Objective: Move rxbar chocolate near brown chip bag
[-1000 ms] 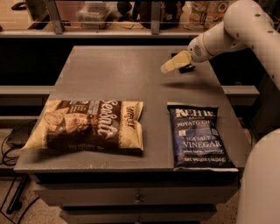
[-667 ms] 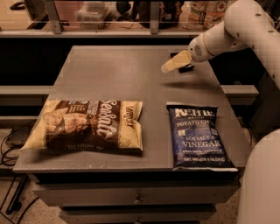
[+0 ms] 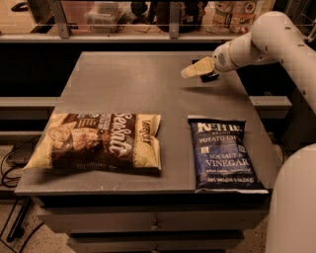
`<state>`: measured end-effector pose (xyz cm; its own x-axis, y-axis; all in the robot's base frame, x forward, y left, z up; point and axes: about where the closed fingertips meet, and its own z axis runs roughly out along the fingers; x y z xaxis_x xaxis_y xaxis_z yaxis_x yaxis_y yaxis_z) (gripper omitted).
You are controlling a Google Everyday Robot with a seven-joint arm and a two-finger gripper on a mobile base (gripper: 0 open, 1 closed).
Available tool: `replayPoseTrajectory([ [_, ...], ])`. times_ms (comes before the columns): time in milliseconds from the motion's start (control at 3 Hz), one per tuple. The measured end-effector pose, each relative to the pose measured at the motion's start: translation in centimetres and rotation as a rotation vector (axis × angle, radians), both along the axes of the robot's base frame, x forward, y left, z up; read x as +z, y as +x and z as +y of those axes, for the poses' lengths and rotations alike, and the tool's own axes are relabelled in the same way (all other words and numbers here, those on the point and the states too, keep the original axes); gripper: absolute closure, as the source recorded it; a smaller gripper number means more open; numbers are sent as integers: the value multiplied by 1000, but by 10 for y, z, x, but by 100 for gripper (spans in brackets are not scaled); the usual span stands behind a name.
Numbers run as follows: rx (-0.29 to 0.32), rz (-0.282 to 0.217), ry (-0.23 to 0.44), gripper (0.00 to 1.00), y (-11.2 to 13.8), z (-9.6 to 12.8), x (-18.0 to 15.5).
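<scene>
The brown chip bag [image 3: 98, 142] lies flat at the table's front left, with white "Sea Salt" script and pictured chips. My gripper [image 3: 193, 70] hangs low over the table's far right part, on the white arm [image 3: 261, 42] that reaches in from the right. A small dark object [image 3: 211, 77], apparently the rxbar chocolate, shows just under and behind the gripper, mostly hidden by it. The bar is far from the brown chip bag.
A blue Kettle salt & vinegar chip bag [image 3: 222, 154] lies at the table's front right. The grey table [image 3: 128, 84] has drawers below its front edge. A shelf with jars and containers [image 3: 148, 15] runs behind the table. The robot's white body [image 3: 294, 207] fills the lower right.
</scene>
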<state>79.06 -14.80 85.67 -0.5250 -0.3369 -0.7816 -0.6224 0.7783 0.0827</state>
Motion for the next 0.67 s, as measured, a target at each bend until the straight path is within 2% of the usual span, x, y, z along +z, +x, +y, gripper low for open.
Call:
replayPoseTrajectory([
  [333, -26, -5, 11, 0, 7, -2, -9],
  [667, -58, 3, -9, 0, 12, -8, -19],
])
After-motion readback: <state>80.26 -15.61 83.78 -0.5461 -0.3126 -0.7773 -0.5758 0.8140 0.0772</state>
